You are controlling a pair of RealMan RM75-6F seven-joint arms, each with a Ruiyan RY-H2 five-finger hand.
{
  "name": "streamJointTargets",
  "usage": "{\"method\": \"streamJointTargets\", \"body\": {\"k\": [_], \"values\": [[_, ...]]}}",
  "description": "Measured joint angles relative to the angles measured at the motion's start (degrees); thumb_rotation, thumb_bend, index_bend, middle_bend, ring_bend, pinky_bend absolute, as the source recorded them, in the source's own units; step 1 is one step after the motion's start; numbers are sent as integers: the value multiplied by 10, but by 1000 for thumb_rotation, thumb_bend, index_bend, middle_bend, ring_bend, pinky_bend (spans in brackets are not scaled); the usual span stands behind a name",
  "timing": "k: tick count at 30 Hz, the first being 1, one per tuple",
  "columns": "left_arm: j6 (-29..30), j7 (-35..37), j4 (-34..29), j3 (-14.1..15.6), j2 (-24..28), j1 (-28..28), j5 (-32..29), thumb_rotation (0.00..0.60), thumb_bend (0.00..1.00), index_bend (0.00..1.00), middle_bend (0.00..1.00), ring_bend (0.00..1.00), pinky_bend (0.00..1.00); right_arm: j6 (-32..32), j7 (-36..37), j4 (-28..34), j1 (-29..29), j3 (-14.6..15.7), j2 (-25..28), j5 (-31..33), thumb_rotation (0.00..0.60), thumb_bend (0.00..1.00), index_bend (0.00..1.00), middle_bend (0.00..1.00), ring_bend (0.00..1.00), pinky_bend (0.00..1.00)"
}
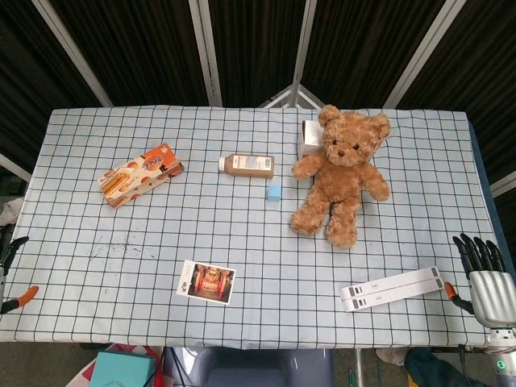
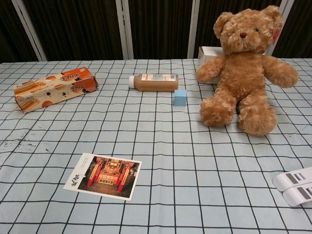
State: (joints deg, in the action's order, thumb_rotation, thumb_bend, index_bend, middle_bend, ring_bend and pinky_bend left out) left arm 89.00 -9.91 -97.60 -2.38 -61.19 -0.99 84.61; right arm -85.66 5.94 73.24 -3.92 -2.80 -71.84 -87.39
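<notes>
Two white strips [image 1: 393, 289] lie side by side on the desk [image 1: 266, 266], just to the left of the right robot hand [image 1: 486, 278], and they're the closest thing to it. They touch each other along their long edges and each has small dark marks near the ends; the chest view catches only their rounded ends at the lower right. That right robot hand hovers over the desk's right edge, fingers spread and pointing up, holding nothing and not touching the strips. The left robot hand [image 1: 11, 274] barely peeks in at the far left edge, just some dark and orange bits, so I can't tell if it's open or closed.

Going outward from the right robot hand: one teddy bear [image 1: 339, 173] sits further up and to the left, legs toward the robot, and one small white box [image 1: 310, 139] is tucked right behind its arm, partly hidden. One little blue cube [image 1: 274, 191] is just left of the bear, with one bottle [image 1: 247, 165] of brown liquid lying on its side just beyond the cube. One photo card [image 1: 206, 281] lies flat well to the left of the strips near the front edge. One orange snack box [image 1: 140, 174] lies far over on the left, nearest the left robot hand.
</notes>
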Motion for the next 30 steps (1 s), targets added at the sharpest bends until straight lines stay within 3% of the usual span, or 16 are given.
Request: {"method": "streamJointTargets", "body": {"k": [21,24,30], "values": [[-4,0,-2,1,1,1,-4,600,243,168,0,0,30,9,44,14,1,-2,3,10,600,319,0,79,35,0],[1,-4,-4,3,-1,3,2,600,243,168,0,0,30,9,93,29,0,-4,3,9,600,320,0,79,39,0],[-7,-15,-4,3,-6,1,-6,600,243,167,0,0,30,51,264,81,-19,-4,23,7,600,319,0,79,39,0]]}}
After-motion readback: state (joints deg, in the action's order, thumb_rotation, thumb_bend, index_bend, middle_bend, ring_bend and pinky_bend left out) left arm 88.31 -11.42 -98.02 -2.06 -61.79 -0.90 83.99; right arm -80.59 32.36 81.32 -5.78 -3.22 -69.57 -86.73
